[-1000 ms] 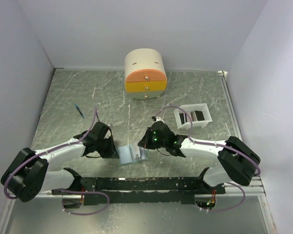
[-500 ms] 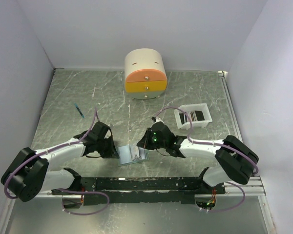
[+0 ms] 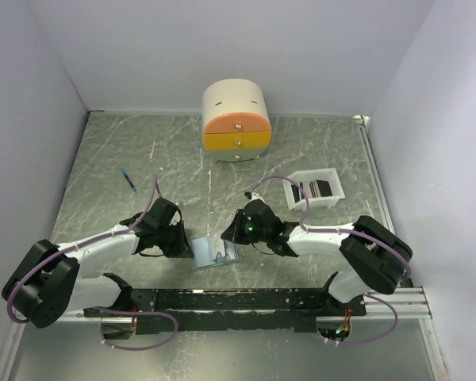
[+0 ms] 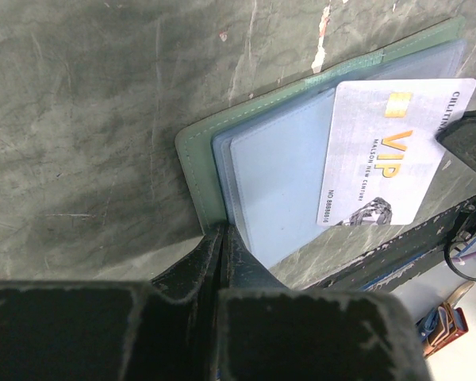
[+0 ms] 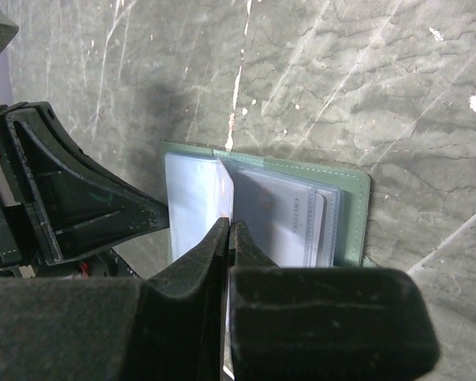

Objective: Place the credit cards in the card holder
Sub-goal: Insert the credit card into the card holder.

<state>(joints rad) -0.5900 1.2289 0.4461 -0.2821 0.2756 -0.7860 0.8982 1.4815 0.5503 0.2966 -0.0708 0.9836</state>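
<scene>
Card holder [image 4: 197,155]: green cover with a stitched edge and clear blue plastic pockets, lying open near the tabletop's [image 3: 143,151] near edge, midway along it. Left gripper [image 4: 222,238] clenched on its edge. Silver VIP card [image 4: 385,151], its print legible only in the left wrist view, is pinched edge-on by the right gripper [image 5: 226,230]. Dark striped cards [image 3: 313,189] sit in a white tray [image 3: 317,204] on the right side.

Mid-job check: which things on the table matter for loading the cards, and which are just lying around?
Job: card holder, VIP card, more cards in the white tray.
Lying about: drawer box, blue pen.
</scene>
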